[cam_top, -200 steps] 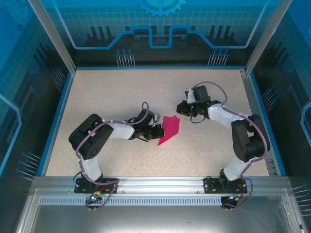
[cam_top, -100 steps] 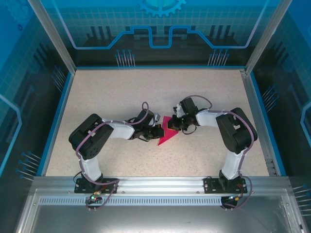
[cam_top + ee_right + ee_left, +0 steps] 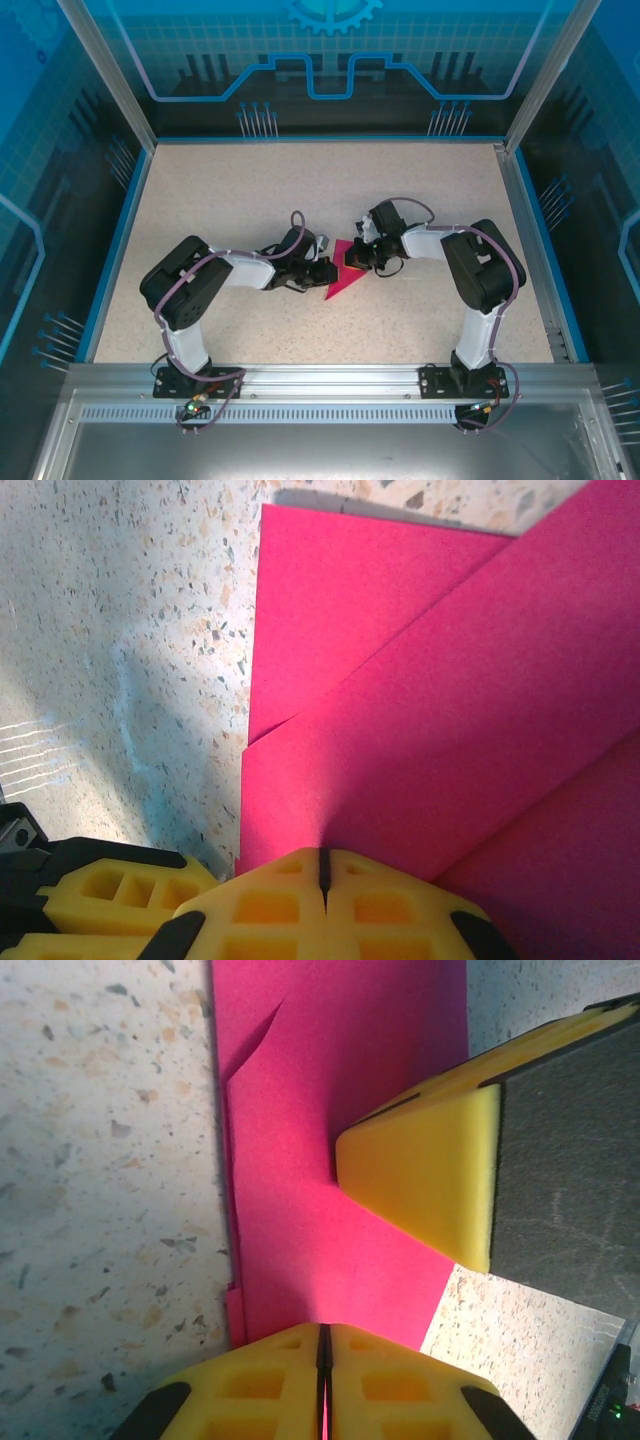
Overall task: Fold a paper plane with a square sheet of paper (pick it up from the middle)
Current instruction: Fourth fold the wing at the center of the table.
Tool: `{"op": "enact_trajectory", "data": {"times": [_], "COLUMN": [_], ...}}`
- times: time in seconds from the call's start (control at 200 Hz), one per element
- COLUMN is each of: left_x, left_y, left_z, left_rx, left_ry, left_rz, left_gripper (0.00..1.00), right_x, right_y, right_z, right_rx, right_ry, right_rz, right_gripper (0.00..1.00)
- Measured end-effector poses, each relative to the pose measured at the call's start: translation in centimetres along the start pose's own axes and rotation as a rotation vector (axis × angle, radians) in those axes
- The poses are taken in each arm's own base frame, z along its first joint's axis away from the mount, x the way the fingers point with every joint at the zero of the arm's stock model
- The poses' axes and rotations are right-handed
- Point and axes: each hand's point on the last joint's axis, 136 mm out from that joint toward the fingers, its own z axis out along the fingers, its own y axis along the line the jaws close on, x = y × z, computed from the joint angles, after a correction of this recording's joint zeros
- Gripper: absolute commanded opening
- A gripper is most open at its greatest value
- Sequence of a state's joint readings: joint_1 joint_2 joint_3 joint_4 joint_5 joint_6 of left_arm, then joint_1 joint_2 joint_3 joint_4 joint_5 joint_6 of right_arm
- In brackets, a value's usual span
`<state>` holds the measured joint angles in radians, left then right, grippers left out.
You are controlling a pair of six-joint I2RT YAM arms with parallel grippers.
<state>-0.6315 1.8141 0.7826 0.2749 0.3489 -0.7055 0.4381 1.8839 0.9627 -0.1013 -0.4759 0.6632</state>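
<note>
The right pincer (image 3: 353,261), clenched empty, has swung in to press its tip on the part-folded sheet of paper (image 3: 340,285) just ahead of the left pincer (image 3: 323,1330), which rests on the paper, so a crease is probably being flattened.
</note>
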Motion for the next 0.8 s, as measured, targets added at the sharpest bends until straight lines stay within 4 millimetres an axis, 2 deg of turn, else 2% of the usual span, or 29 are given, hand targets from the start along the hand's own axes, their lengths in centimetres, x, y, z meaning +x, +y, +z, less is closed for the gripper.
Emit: {"op": "enact_trajectory", "data": {"times": [0.325, 0.595, 0.8], "left_x": [0.0, -1.5, -0.5], "left_y": [-1.0, -2.7, -1.9], "left_z": [-0.1, 0.1, 1.3], "left_rx": [0.039, 0.06, 0.006], "left_ry": [0.02, 0.009, 0.061], "left_rz": [0.008, 0.032, 0.034], "left_gripper": [0.13, 0.11, 0.1], "right_x": [0.0, 0.0, 0.0], "right_y": [0.0, 0.0, -0.1], "right_z": [0.0, 0.0, 0.1], "right_rx": [0.001, 0.001, 0.003], "right_ry": [0.001, 0.002, 0.006], "right_rz": [-0.001, 0.0, 0.003], "right_gripper": [0.04, 0.03, 0.02]}}
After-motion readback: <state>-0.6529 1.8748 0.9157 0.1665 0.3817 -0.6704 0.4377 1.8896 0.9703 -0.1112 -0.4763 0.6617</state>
